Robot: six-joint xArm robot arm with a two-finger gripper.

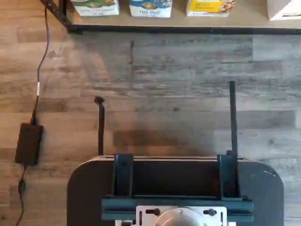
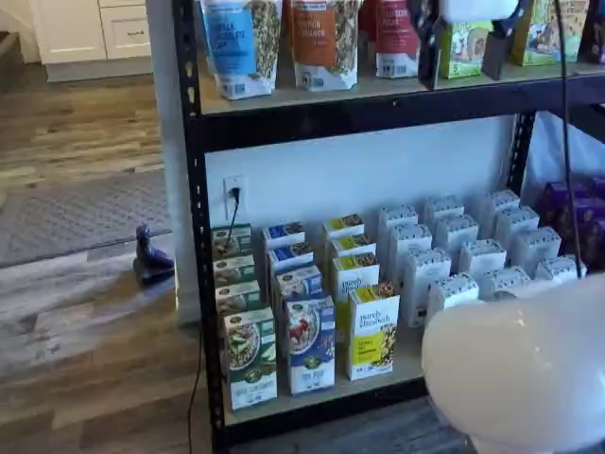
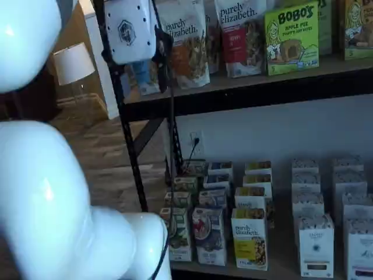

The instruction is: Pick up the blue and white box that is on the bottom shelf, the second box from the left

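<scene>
Hovering gripper (image 2: 466,47) open beside upper shelf, blue and white box (image 2: 309,344) untouched

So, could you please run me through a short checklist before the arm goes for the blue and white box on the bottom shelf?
1. Target visible: the blue and white box stands upright at the front of its row: ok.
2. Neighbours: green-and-white box and yellow-and-white box stand close on either side: tight, not ok.
3. End effector open: two black fingers apart, nothing between them: ok.
4. End effector at target height: it hangs up by the upper shelf: not ok.
5. Bottom shelf front edge unobstructed: ok.
</scene>
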